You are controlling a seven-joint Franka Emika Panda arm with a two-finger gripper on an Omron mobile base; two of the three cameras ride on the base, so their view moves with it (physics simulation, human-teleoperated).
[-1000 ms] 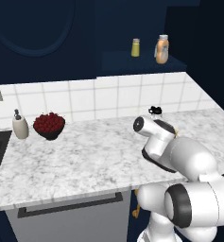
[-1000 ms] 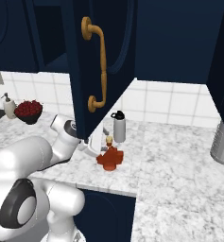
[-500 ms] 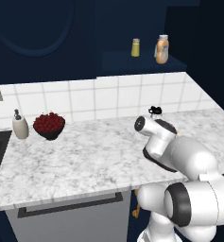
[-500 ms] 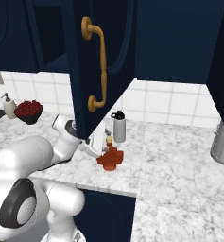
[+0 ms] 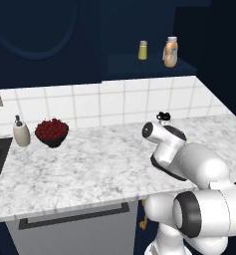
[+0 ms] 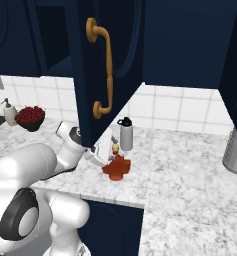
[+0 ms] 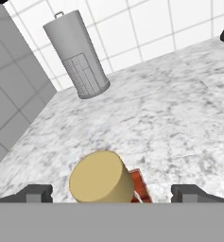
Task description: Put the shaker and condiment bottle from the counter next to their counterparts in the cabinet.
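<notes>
Where the marbled tabletop (image 6: 190, 165) runs under the open navy cabinet door (image 6: 107, 60), the deep-red condiment bottle (image 6: 117, 167) sits near the front edge, its tan stopper (image 7: 101, 177) large and close in the hand view between the two dark fingertips (image 7: 35, 193). The tool (image 6: 104, 148) hangs just beside the bottle with its jaws spread wide on either side of the stopper, not touching it and holding nothing. Just behind the bottle stands a taller grey shaker with a black top (image 6: 125, 134). A grey ribbed canister (image 7: 75, 55) stands further off, near the tiled wall. In the left base view the yellow shaker (image 5: 143, 50) stands on the cabinet shelf (image 5: 149, 67), near a pale orange bottle with a grey cap (image 5: 171, 52), the two apart. At the far left of the tabletop, a dark bowl of red fruit (image 5: 52, 132) sits beside a soap dispenser (image 5: 21, 132).
</notes>
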